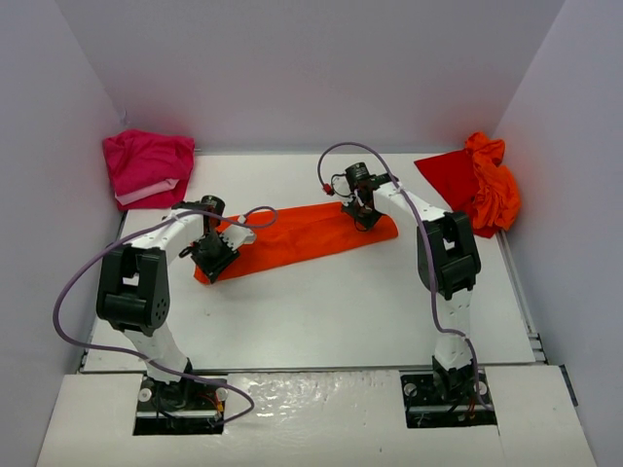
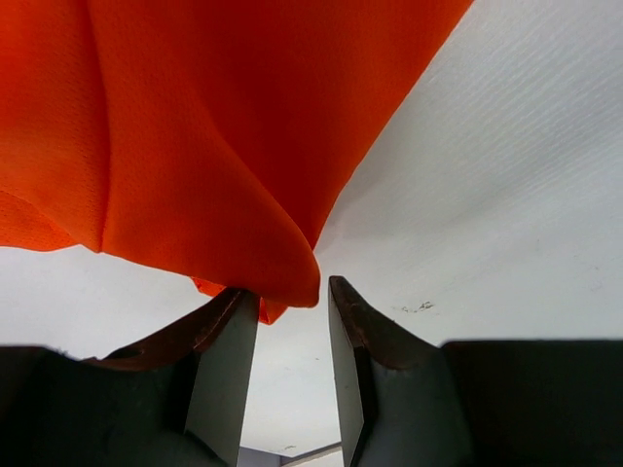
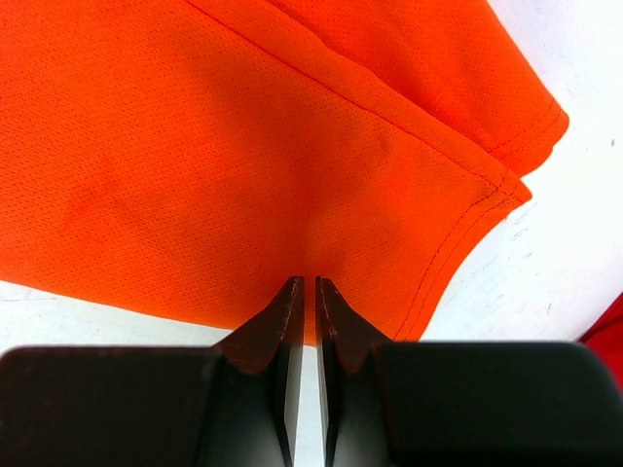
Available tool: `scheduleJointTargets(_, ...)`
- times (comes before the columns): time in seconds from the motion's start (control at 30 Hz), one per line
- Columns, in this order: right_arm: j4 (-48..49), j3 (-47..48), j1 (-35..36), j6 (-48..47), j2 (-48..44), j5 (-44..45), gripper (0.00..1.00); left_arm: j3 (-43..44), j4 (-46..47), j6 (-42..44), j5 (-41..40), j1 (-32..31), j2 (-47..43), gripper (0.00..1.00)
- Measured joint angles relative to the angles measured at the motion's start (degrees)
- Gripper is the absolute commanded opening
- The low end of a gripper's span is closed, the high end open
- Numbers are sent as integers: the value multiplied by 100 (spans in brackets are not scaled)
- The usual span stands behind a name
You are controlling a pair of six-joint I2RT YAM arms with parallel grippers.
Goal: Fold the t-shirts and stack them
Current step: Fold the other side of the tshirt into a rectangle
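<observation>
An orange t-shirt [image 1: 302, 235] lies folded into a long strip across the middle of the table. My left gripper [image 1: 216, 255] is at its left end. In the left wrist view the jaws [image 2: 292, 289] stand apart, and the shirt's folded corner [image 2: 273, 263] reaches into the gap between the fingertips. My right gripper [image 1: 365, 216] is at the strip's right end. In the right wrist view its jaws [image 3: 311, 284] are pressed almost together on the shirt's near edge [image 3: 292, 175], and the cloth lies smooth around the tips.
A folded pink t-shirt [image 1: 146, 165] lies at the back left corner. A red cloth [image 1: 450, 175] and a crumpled orange garment [image 1: 492, 185] lie at the back right. White walls enclose the table [image 1: 321, 311] on three sides.
</observation>
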Motion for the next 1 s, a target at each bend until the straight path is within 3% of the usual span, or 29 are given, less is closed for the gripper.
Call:
scheduleJointTargets(0.53,75,0,29,0,2,65,9,314,159,-166,120,0,184,32)
scheduleJointTargets(0.73,127,-33,29,-2,2,94,0,376,188,-210,117,0,231,24)
scheduleJointTargets(1.0,172,-70,29,-24,318,267,0,388,174,-190,81,0,190,15)
